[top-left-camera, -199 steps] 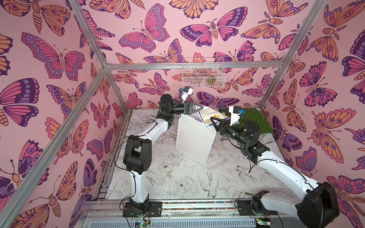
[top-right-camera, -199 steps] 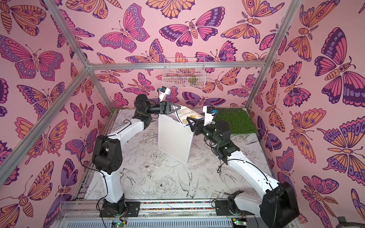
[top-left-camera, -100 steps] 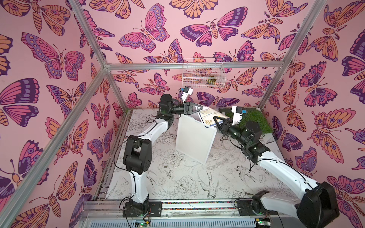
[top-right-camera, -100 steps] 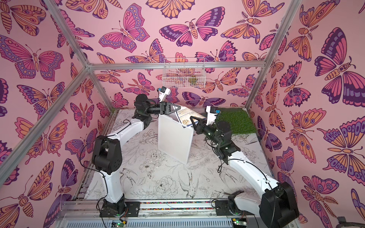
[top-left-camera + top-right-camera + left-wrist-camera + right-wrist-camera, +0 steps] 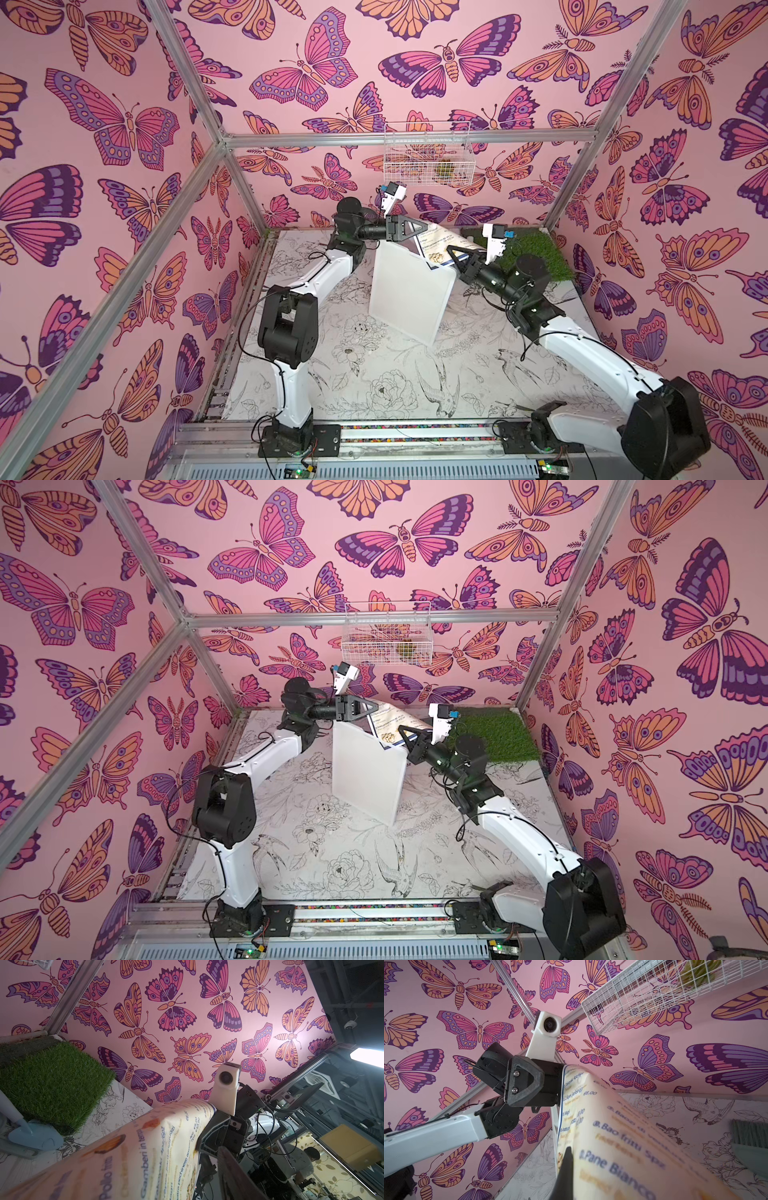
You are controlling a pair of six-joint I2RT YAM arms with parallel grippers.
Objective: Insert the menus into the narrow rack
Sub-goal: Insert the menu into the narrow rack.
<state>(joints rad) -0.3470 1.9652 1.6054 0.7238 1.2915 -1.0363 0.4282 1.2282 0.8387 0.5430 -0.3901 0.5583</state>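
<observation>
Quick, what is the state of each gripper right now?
Left gripper: closed on the menu.
Right gripper: closed on the menu.

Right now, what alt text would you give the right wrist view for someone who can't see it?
A cream menu with blue text curves across the foreground, blurred up close, its far edge at the black left fingers. One dark right finger overlaps its near edge; behind are pink butterfly walls and a white wire basket.
</observation>
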